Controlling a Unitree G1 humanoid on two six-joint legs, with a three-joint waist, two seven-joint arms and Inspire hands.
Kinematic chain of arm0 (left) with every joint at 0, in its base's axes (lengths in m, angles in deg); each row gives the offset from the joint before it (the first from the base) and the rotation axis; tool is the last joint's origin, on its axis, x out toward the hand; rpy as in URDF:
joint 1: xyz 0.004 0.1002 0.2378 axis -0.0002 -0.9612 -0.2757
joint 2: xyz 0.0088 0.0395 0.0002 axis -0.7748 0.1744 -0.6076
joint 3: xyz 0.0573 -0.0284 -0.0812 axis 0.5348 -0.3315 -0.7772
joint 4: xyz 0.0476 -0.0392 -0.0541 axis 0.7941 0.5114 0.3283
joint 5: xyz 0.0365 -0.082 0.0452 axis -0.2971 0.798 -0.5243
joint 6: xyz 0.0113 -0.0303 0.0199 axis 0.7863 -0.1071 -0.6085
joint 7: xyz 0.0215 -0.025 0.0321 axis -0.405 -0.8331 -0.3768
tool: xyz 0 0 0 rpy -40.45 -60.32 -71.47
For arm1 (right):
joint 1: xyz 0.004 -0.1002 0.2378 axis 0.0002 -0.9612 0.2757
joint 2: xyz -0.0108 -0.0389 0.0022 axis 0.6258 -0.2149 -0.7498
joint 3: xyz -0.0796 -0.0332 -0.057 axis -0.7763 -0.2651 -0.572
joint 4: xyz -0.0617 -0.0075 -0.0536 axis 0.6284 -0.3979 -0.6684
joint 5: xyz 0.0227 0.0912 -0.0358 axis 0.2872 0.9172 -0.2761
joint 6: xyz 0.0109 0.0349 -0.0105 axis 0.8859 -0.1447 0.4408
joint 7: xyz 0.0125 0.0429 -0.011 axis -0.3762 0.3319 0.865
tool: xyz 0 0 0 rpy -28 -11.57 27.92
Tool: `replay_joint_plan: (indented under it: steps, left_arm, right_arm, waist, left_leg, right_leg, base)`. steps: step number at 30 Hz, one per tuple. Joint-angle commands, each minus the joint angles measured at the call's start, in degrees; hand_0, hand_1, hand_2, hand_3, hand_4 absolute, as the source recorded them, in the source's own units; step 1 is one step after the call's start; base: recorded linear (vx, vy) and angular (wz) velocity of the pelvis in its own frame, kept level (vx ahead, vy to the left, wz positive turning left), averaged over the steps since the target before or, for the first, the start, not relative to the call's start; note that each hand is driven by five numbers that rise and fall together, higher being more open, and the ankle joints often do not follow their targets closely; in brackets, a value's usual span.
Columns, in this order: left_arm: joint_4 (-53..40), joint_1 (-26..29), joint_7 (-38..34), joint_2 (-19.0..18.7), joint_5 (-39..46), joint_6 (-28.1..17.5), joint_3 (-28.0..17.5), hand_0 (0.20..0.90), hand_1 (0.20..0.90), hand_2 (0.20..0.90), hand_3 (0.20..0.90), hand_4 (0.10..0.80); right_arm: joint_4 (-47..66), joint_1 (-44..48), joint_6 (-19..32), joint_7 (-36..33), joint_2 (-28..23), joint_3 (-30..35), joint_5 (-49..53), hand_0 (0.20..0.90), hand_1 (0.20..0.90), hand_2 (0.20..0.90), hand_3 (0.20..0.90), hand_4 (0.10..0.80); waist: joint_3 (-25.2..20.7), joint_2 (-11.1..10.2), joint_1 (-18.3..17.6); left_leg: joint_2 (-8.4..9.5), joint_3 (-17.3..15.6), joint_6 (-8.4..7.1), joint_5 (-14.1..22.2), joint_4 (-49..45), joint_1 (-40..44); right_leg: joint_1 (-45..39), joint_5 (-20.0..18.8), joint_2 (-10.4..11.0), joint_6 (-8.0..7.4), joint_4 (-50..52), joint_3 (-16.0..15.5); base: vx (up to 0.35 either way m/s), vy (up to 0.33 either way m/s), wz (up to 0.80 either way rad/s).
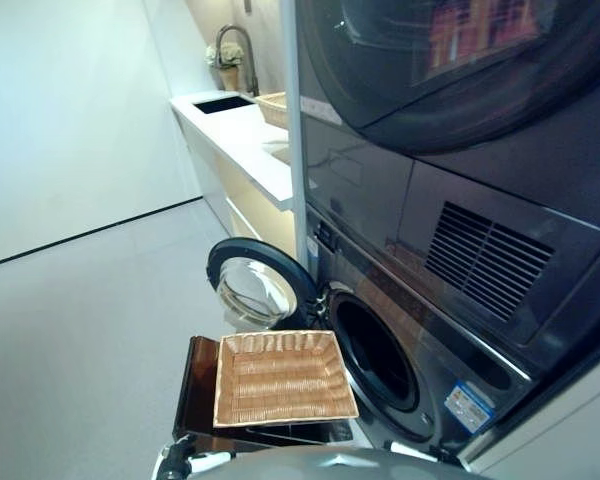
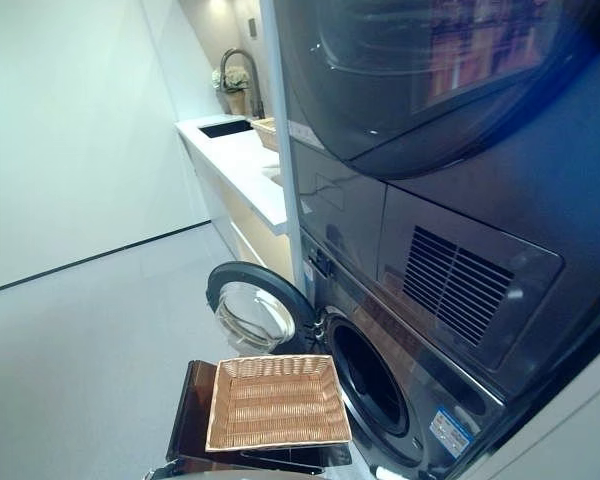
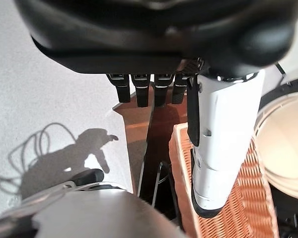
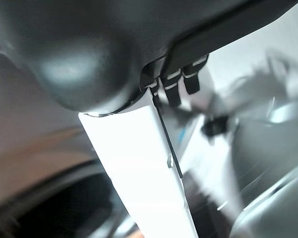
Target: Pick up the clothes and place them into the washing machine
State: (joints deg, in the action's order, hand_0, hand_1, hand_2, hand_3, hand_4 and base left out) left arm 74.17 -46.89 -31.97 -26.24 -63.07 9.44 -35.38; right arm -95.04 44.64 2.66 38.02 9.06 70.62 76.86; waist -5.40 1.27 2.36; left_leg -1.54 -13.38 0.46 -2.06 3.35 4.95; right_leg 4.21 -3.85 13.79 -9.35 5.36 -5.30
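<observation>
The shallow wicker basket (image 1: 285, 378) rests on the low dark brown box (image 1: 195, 385) in front of the washing machine (image 1: 420, 330) and holds no clothes. The machine's round door (image 1: 255, 285) stands open to the left of the dark drum opening (image 1: 375, 355). My left hand (image 3: 149, 34) hangs above the box (image 3: 139, 134) beside the basket (image 3: 248, 198), fingers straight, holding nothing. My right hand (image 4: 89, 49) is close to the machine's front, fingers straight, holding nothing.
A second dark machine (image 1: 460, 90) is stacked above the washer. A white counter (image 1: 242, 140) with a sink, a tap, a flower pot and another wicker basket (image 1: 274, 106) runs along the back. Grey floor (image 1: 80, 340) lies to the left.
</observation>
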Motion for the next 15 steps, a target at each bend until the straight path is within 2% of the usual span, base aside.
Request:
replay_joint_plan:
  steps: [1,8,15]
  left_arm:
    - [1.3,2.4,0.2,0.4,-0.4,-1.4,-2.8,0.9,0.9,0.9,0.9,0.8]
    - [-0.5,3.3,2.9,2.0,0.3,-1.3,-0.5,0.9,0.9,0.9,0.9,0.8]
    - [-0.2,4.0,4.3,2.2,0.2,-0.5,1.0,0.9,0.9,0.9,0.9,0.8]
  right_arm:
    - [-4.0,2.9,-1.6,-3.3,-1.9,-1.4,-11.8,0.9,0.9,0.9,0.9,0.8]
    - [-7.1,3.4,-2.9,-2.9,-2.0,-0.7,-12.7,0.9,0.9,0.9,0.9,0.8]
    - [-6.7,5.5,-2.8,-2.4,-1.8,-1.5,-11.7,0.9,0.9,0.9,0.9,0.8]
  waist:
    - [0.3,-1.6,-0.8]
    - [0.3,-0.3,-2.2]
    - [0.3,-0.3,-2.3]
  left_leg:
    - [-1.4,0.7,-3.72,1.2,-2.3,-2.6]
    - [-1.82,1.3,-3.75,1.1,-2.1,-2.1]
    - [-2.33,1.7,-3.88,0.8,-1.7,-2.2]
  right_leg:
    - [-4.4,1.9,-0.8,1.13,-5.4,-1.3]
    - [-4.8,2.3,-0.9,1.51,-5.1,-1.6]
    - [-4.9,2.7,-1.3,1.74,-5.1,-2.0]
  base:
    - [-0.003,-0.05,-0.23]
    - [-0.01,-0.023,0.02]
    - [-0.002,-0.018,0.11]
